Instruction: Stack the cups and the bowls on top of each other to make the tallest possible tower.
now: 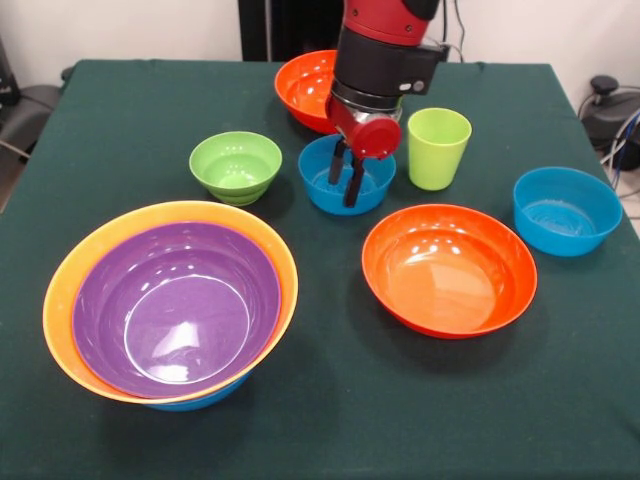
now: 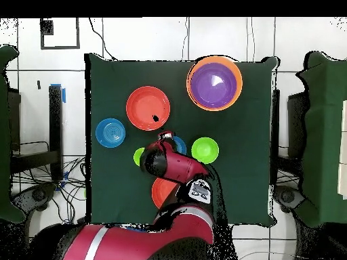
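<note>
My gripper (image 1: 346, 185) hangs down into a blue bowl (image 1: 372, 185) at the table's middle, at the bowl's near rim; the overhead view (image 2: 165, 135) shows it over that same bowl (image 2: 179, 143). The lime-green cup (image 1: 437, 148) stands upright just right of this bowl. A small lime-green bowl (image 1: 235, 165) sits to its left. The tower (image 1: 60, 290) stands front left: a purple bowl (image 1: 175, 310) inside a big orange one, with a blue rim (image 1: 200, 402) showing below. A red-orange bowl (image 1: 448, 270) lies front right, and another blue bowl (image 1: 566, 210) lies far right.
A second red-orange bowl (image 1: 305, 88) sits behind my arm near the table's far edge. The dark green table (image 1: 350, 420) has open cloth along its near side. Cables and equipment stand beyond the right edge (image 1: 610, 110).
</note>
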You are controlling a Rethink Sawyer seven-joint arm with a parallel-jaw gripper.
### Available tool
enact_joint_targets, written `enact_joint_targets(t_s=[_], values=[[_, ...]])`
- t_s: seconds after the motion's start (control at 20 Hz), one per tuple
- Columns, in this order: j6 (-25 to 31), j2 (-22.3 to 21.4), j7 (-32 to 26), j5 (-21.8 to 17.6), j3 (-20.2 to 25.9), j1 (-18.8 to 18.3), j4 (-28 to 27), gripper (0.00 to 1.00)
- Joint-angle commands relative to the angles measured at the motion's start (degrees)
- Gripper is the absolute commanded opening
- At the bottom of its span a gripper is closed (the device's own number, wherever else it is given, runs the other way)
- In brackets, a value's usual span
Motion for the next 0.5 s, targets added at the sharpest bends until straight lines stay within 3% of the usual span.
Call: enact_joint_targets(t_s=[0.05,0.5], values=[[4.0,3.3,3.2,-0.5,5.2,1.8,0.6,1.0],[4.4,4.8,4.3,1.1,5.4,3.1,-0.4,1.0]])
